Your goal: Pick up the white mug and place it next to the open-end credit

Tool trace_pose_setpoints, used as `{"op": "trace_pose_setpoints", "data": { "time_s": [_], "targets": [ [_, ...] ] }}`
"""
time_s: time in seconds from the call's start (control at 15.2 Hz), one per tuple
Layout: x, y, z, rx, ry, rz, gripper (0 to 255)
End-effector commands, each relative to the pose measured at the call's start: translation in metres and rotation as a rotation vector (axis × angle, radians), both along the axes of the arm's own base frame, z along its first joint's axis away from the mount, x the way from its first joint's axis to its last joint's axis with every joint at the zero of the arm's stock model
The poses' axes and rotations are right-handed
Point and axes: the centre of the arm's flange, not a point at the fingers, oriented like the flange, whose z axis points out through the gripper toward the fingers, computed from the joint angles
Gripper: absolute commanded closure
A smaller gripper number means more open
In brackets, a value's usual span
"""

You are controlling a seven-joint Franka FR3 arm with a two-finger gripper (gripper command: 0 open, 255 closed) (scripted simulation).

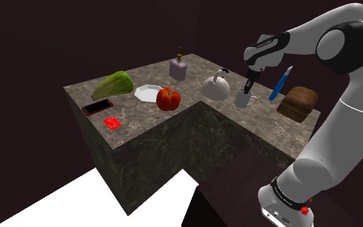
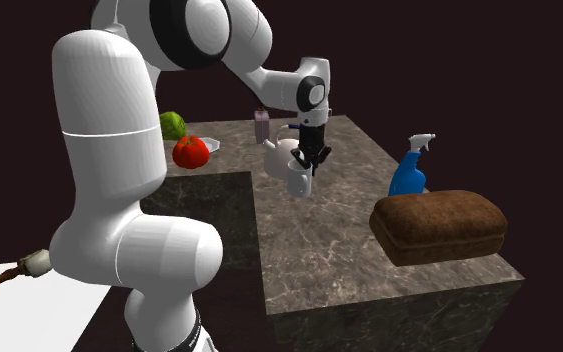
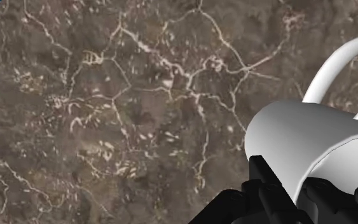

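The white mug (image 1: 244, 98) is on the right arm of the L-shaped stone counter (image 1: 173, 129), between a white kettle and a loaf. My black gripper (image 1: 249, 87) comes down on its rim from above. In the wrist view the fingers (image 3: 263, 181) clasp the wall of the mug (image 3: 298, 140), whose handle curves away beyond it. The second exterior view has the gripper (image 2: 309, 165) at the mug (image 2: 297, 177); I cannot tell whether its base touches the counter. A small red card (image 1: 112, 123) lies at the counter's near left corner.
Near the card lie a red-edged phone (image 1: 97, 106), a green lettuce (image 1: 113, 84), a white dish (image 1: 149, 92) and a tomato (image 1: 168, 98). A soap dispenser (image 1: 178, 68), kettle (image 1: 216, 87), blue spray bottle (image 1: 280, 82) and brown loaf (image 1: 297, 103) surround the mug.
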Motion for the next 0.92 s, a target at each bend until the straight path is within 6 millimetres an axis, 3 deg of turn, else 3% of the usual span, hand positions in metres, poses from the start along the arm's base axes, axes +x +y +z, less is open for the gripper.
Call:
{"op": "trace_pose_setpoints", "data": {
  "time_s": [0.0, 0.86],
  "targets": [
    [0.0, 0.0, 0.011, 0.0, 0.0, 0.0, 255],
    [0.0, 0.0, 0.079, 0.0, 0.0, 0.0, 255]
  ]
}}
